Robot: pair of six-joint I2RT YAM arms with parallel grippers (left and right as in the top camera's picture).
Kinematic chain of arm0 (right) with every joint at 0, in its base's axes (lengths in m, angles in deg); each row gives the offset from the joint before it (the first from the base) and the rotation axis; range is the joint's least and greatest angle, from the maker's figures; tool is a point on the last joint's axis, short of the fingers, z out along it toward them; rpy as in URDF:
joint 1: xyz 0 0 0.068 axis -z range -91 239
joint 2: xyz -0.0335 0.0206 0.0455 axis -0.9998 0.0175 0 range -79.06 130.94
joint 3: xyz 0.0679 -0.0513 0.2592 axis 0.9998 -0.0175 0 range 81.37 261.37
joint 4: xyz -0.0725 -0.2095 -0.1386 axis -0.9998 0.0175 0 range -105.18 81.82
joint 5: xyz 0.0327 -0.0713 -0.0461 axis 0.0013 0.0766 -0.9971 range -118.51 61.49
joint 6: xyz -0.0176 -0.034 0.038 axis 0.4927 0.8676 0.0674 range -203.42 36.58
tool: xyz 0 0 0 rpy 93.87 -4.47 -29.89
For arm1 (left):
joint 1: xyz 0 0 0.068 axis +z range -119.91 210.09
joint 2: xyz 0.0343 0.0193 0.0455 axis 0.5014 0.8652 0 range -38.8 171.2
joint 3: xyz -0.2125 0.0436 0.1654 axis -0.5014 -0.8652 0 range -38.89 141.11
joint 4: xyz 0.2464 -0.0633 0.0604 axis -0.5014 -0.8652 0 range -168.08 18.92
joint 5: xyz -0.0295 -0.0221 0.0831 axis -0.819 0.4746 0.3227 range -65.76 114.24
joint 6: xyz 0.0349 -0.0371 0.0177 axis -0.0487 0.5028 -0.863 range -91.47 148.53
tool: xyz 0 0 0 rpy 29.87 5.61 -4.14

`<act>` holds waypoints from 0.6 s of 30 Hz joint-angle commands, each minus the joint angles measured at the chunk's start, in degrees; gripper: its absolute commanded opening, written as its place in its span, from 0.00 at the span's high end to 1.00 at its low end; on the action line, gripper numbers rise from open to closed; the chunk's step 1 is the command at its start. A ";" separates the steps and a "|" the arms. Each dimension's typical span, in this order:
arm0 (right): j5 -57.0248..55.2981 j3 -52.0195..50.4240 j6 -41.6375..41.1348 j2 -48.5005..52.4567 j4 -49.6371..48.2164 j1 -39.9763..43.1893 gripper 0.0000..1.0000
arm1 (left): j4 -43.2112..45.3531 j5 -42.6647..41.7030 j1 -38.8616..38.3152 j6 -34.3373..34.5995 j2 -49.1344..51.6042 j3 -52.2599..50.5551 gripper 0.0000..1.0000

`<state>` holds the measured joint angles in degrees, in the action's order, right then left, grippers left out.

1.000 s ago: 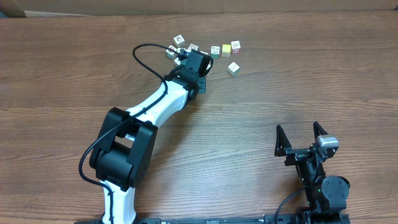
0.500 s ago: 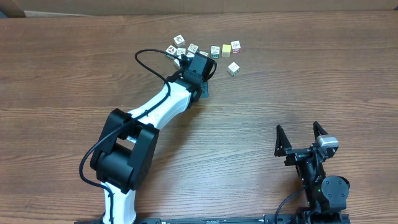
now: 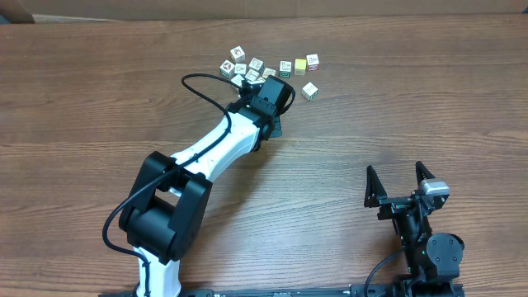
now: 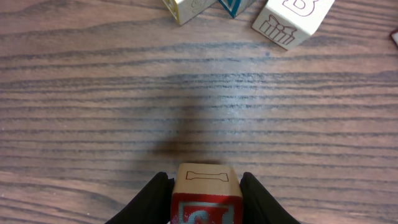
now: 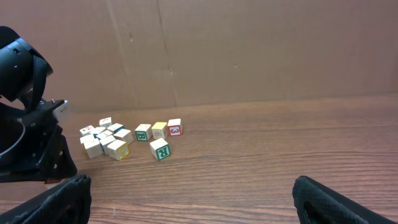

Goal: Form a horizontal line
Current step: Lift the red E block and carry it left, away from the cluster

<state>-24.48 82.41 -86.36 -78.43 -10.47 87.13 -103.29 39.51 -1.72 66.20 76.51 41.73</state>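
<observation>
Progress partial: counted three cubes side by side in the horizontal line [image 3: 299,63], with a loose bunch [image 3: 245,66] just left of it and a stray cube [image 3: 309,91] just on the robot's side of it. Saw the left claw [image 4: 206,194] narrowed onto a red-faced cube [image 4: 206,182], near the line's left end on the robot's side and not yet set into the row. Found the right claw [image 3: 396,171] spread wide and empty, well apart from the line; judged the carried cube's placing, and perhaps the stray's, as what was left.

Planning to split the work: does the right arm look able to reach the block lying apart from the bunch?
Probably yes: the right gripper is open and empty, and only bare table lies between it and that block.
</observation>
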 commanded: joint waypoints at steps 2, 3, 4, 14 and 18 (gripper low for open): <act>-0.50 -0.59 0.42 -0.44 -0.20 0.33 0.00 | -0.70 0.81 -0.31 1.09 -1.75 0.52 0.70; -0.48 -0.59 0.42 -0.44 -0.20 0.33 0.00 | -0.79 0.81 -0.39 1.09 -1.75 0.48 0.70; -0.48 -0.59 0.42 -0.44 -0.20 0.33 0.00 | -0.92 0.83 -0.48 1.05 -1.73 0.48 0.70; -0.48 -0.59 0.42 -0.44 -0.20 0.33 0.00 | -3.50 0.85 -0.52 -2.03 -1.73 0.42 0.70; -0.50 -0.59 0.42 -0.44 -0.20 0.33 0.00 | -3.54 0.83 -0.50 -2.95 -1.73 0.39 0.70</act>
<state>-24.46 82.41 -86.34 -78.43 -10.45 87.13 -106.70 39.51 -1.81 64.76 76.51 41.73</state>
